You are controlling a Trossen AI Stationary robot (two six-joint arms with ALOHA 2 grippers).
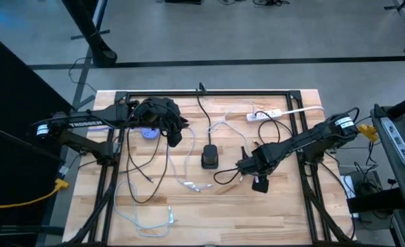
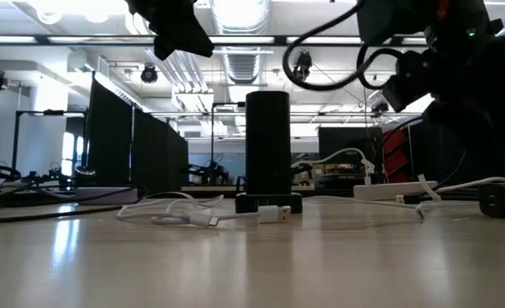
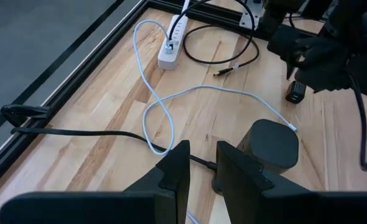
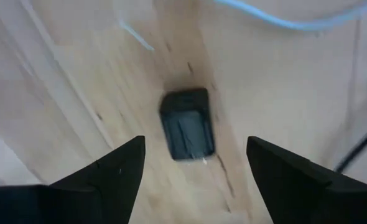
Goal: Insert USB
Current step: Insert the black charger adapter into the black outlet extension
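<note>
A small black charger block [image 4: 186,124] lies flat on the wooden table, right of centre [image 1: 260,185]. My right gripper [image 4: 196,165] hangs straight above it, pointing down and open, one finger on each side of it, clear of it. A white USB cable lies loose on the table, its plug [image 2: 278,213] in front of an upright black cylinder [image 1: 209,156]. My left gripper [image 3: 202,158] waits high at the far left of the cylinder [image 1: 174,137], slanting down, with a narrow gap between its fingers and nothing in it.
A white power strip [image 1: 265,114] lies at the far right with cords running from it. Black cables [image 1: 141,178] and another white cable [image 1: 151,219] loop over the table's left half. Black frame rails [image 1: 209,93] border the tabletop.
</note>
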